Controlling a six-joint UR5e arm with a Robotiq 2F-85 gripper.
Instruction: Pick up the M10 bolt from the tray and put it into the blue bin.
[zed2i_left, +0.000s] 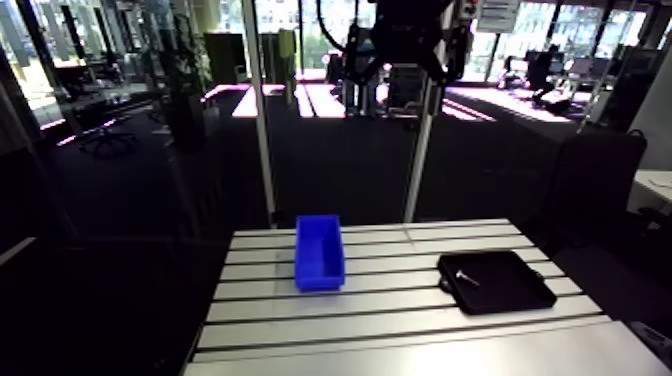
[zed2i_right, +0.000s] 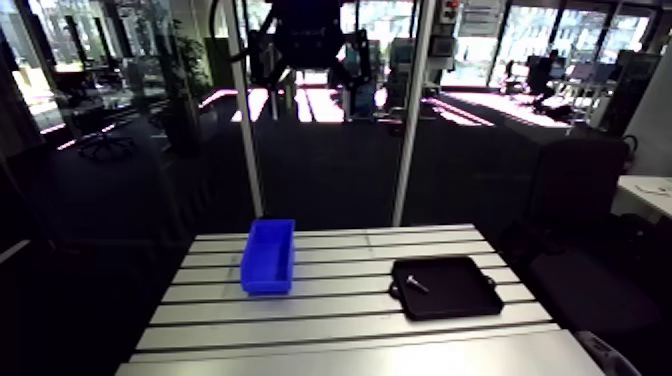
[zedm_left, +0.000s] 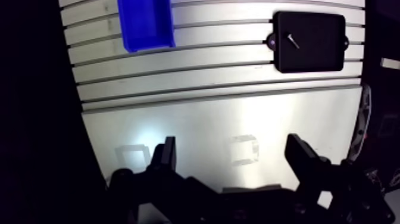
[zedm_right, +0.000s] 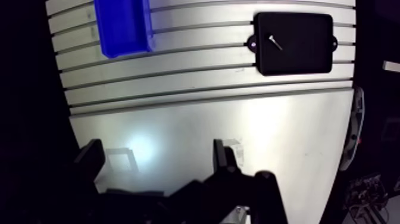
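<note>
Two things matter on the worktop (zed2i_left: 400, 335): the blue bin (zed2i_left: 319, 252), close to the far edge and left of its middle, and the black tray (zed2i_left: 510, 292), toward the right edge and well apart from the bin. The bolt (zedm_left: 291, 39) lies loose and slantwise on the tray's floor, on the side nearer the bin, touching no wall that I can see. That should leave me room to come down around it. My pincer (zedm_left: 231, 154) hangs high over the bare near part of the worktop, its fingers (zedm_left: 168, 156) wide apart with nothing between them. I judge this a starting stance: from here both bin and tray sit ahead of me in plain sight, and the gap is ready for the shank. The bin stands open-side up with its long side running toward the far edge, so a drop from above should do. I can read no brand or writing on bin or tray. The bolt is too small for any marking to show, so the M10 size comes from the task alone.
</note>
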